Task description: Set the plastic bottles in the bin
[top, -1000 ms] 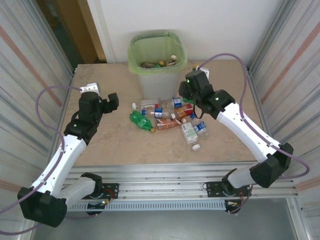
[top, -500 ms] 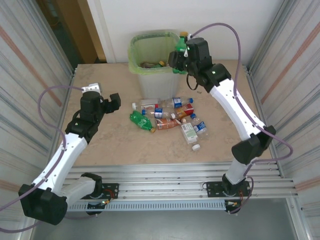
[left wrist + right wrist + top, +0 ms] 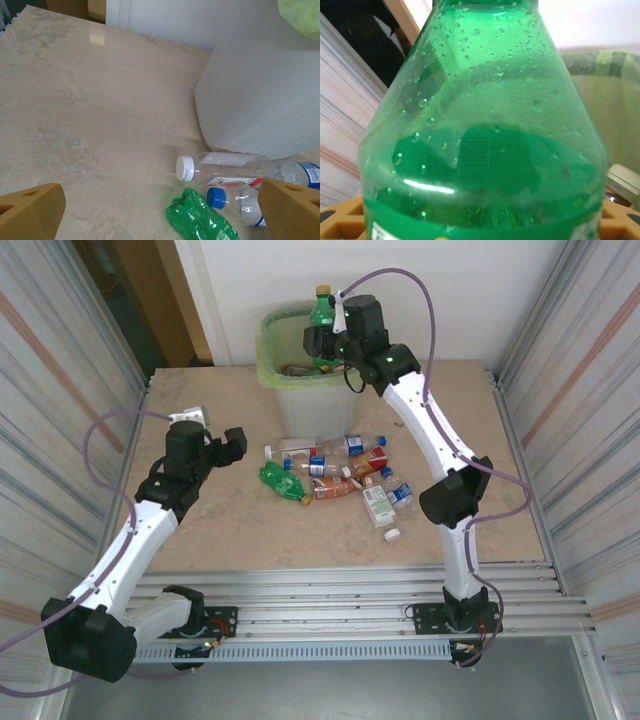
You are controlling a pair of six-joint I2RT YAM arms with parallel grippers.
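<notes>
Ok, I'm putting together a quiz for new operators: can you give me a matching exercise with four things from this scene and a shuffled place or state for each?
Things:
1. right tool
2. left tool
3. crushed green bottle
4. bin

Places or states:
A. lying on the table in the pile of bottles
B. open, holding nothing
C. at the table's far edge, lined with a light green bag
D. shut on an upright green bottle

Pairs: 1-D, 2-B, 3-A, 4-C
</notes>
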